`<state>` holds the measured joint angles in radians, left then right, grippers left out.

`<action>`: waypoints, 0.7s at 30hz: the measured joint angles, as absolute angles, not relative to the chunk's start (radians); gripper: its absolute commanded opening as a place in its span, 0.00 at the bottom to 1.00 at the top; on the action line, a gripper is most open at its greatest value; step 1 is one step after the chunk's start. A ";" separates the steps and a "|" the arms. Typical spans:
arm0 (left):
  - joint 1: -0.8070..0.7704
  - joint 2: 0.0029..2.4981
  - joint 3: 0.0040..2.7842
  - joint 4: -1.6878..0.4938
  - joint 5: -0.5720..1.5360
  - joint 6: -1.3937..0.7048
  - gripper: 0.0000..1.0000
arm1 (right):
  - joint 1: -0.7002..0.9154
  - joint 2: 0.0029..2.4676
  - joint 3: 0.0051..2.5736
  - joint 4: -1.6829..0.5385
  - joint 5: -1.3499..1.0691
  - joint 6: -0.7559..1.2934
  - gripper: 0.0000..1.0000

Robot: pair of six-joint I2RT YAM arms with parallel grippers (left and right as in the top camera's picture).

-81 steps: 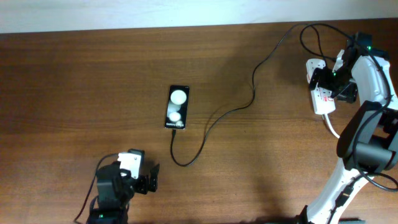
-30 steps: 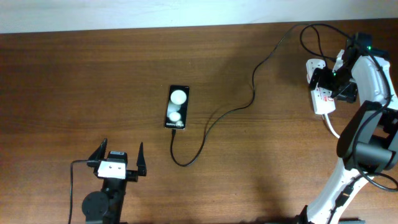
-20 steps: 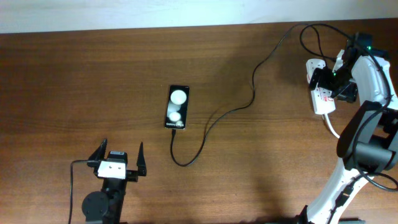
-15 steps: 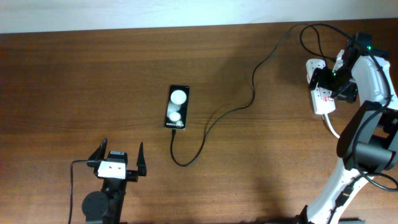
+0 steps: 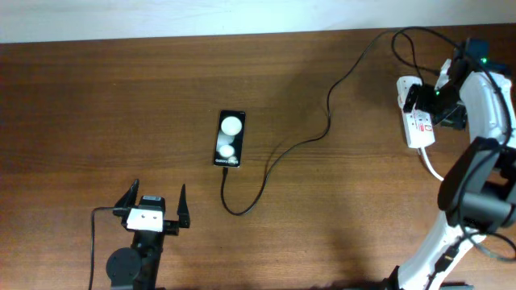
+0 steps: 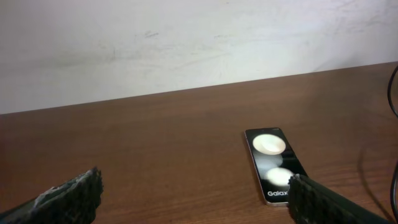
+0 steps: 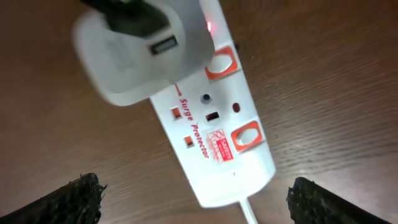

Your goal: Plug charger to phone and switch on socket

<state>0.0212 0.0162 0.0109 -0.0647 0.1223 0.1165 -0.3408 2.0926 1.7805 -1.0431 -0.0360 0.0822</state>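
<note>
Counting one phone (image 5: 229, 138) flat and screen up, left of the middle of the desk (image 5: 97, 97). One charger cable (image 5: 328, 109) snaking from its near end across to one white adapter (image 5: 405, 84) at the far end of one power strip (image 5: 418, 129) on the far right. Looks plugged at the phone, but can't confirm seating from overhead; no help from the left wrist view, that edge partly behind a finger. Expect the phone to be light, rigid, slippery on the glass and fragile: pinch by the long edges, never the screen. Expect the cable to be light and limp, so no pushing on it; grab the stiff connector shell right at the tip. Treat the strip as a light rigid plastic bar, likely to skate on the wood if shoved sideways, with one thick white cord (image 7: 249, 210) pulling at its near end: press the switch straight down, brace the body if needed. Counting two red switches (image 7: 222, 62) in the right wrist view, plus one small red light (image 7: 207, 26) glowing beside the adapter; can't tell from that whether the needed switch is on. Two arms: left end effector (image 5: 155, 201) at the near left, fingers spread wide, holding nothing, well apart from the phone; right end effector (image 7: 193, 190) over the strip, fingers likewise spread, nothing gripped, apparently not touching.
</note>
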 measured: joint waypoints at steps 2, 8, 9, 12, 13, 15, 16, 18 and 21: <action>0.021 0.017 0.011 -0.065 0.122 0.117 0.99 | -0.324 1.988 1.780 -1.043 -0.036 0.082 0.99; 0.021 0.016 0.011 -0.065 0.122 0.117 0.99 | -0.268 1.679 1.780 -1.043 -0.037 0.082 0.99; 0.021 0.016 0.011 -0.065 0.122 0.117 0.99 | -0.261 1.628 1.780 -1.043 -0.036 0.082 0.99; 0.021 0.016 0.011 -0.065 0.122 0.117 0.99 | -0.242 1.544 1.780 -1.044 -0.036 0.082 0.99; 0.021 0.015 0.011 -0.065 0.122 0.117 0.99 | -0.234 1.522 1.780 -1.044 -0.036 0.083 0.99; 0.021 0.015 0.011 -0.065 0.122 0.117 0.99 | -0.219 1.494 1.780 -1.044 -0.036 0.083 0.99; 0.021 0.015 0.011 -0.065 0.122 0.117 0.99 | -0.203 1.477 1.780 -1.044 -0.036 0.082 0.99; 0.021 0.015 0.011 -0.065 0.122 0.117 0.99 | -0.182 1.465 1.780 -1.044 -0.036 0.082 0.99; 0.021 0.015 0.011 -0.065 0.122 0.117 0.99 | -0.138 1.463 1.779 -1.044 -0.036 0.082 0.99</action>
<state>0.0212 0.0154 0.0109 -0.0647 0.1219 0.1165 -0.1383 1.4631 1.7790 -1.0443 -0.0364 0.0822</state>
